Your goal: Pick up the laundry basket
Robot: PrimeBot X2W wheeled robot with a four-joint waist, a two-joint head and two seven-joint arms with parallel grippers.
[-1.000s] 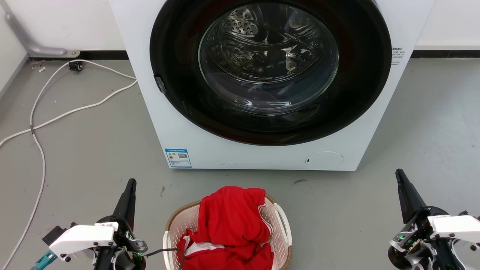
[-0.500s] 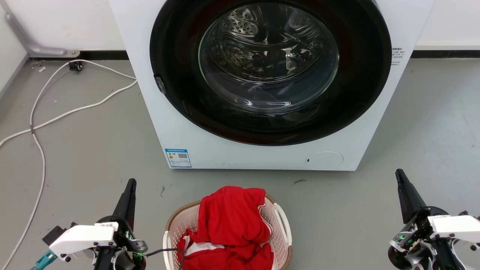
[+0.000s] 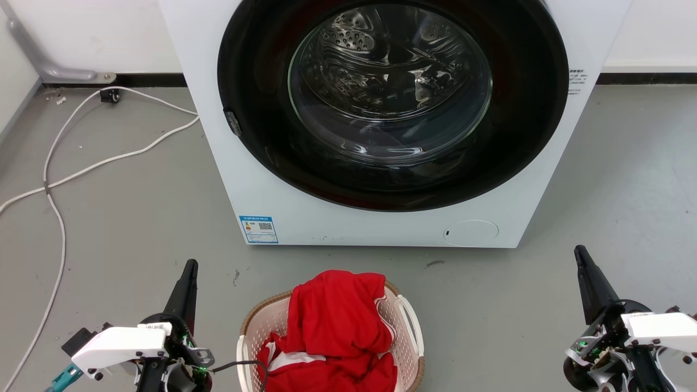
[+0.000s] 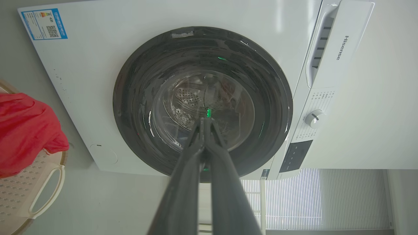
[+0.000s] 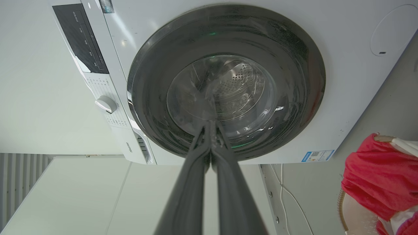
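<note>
The laundry basket [image 3: 407, 348] sits on the grey floor at the bottom middle of the head view, cream-pink and perforated with a brown rim and a white handle on its right side. A red garment [image 3: 332, 321] is heaped in it and hides most of the inside. My left gripper [image 3: 190, 265] stands shut to the basket's left, apart from it. Far off on the right, my right gripper [image 3: 579, 251] is also shut. The left wrist view shows the basket [image 4: 19, 192] at its left edge; the right wrist view shows the basket [image 5: 356, 212] at its lower right corner.
A white front-loading washer [image 3: 272, 185] with a dark round door stands just beyond the basket. White cables [image 3: 54, 179] trail over the floor at the left. Bare grey floor lies between the basket and each gripper.
</note>
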